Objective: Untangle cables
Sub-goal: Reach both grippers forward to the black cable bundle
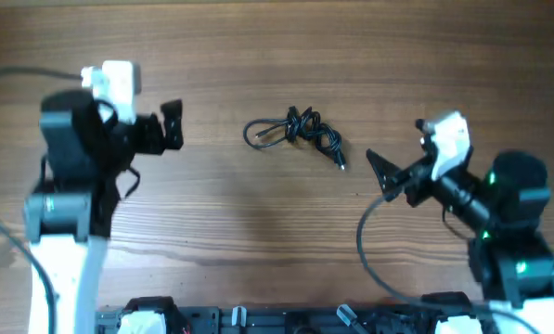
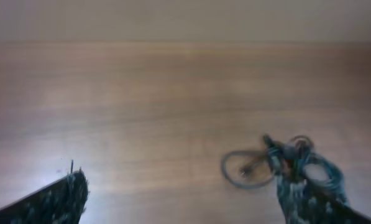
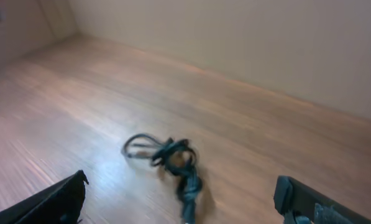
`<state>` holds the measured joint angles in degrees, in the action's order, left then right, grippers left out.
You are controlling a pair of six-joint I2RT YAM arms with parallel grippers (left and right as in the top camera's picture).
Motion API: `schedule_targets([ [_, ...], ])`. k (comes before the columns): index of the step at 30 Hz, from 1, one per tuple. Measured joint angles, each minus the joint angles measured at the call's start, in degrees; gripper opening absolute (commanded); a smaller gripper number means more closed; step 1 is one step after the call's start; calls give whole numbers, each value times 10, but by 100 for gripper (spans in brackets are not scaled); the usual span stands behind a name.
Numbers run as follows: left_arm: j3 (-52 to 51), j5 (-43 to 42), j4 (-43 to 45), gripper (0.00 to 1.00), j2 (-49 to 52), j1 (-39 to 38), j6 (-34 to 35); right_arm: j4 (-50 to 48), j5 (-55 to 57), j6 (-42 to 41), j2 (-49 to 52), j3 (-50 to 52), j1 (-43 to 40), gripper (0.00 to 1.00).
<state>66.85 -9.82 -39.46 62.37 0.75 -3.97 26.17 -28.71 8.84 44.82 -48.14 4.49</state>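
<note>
Overhead: one bundle of cables [image 1: 295, 133] on the table [image 1: 258, 56], between left gripper [image 1: 172, 125] and right gripper [image 1: 380, 172].
Thin black cords knotted at the middle, one loop toward the left side, a plug end trailing right; cord count I cannot tell. Both claws gape wide, empty, apart from the bundle.

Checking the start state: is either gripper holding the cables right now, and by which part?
Nothing is held. The left gripper and the right gripper are both open, each apart from the cables lying bundled on the table.
</note>
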Motion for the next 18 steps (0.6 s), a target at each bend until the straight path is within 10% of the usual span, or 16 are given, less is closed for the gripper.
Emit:
schedule_targets([
  [7,217,-9,-90,100,194,-106,0,194,-122,6,229,-293,-73,100],
  [13,219,-96,-105,100,217,-179,12,179,-150,-108,299,-322,-98,100],
  [18,226,-49,-92,74,305,-219,126,179,-136,-166,315,-323,-98,100],
])
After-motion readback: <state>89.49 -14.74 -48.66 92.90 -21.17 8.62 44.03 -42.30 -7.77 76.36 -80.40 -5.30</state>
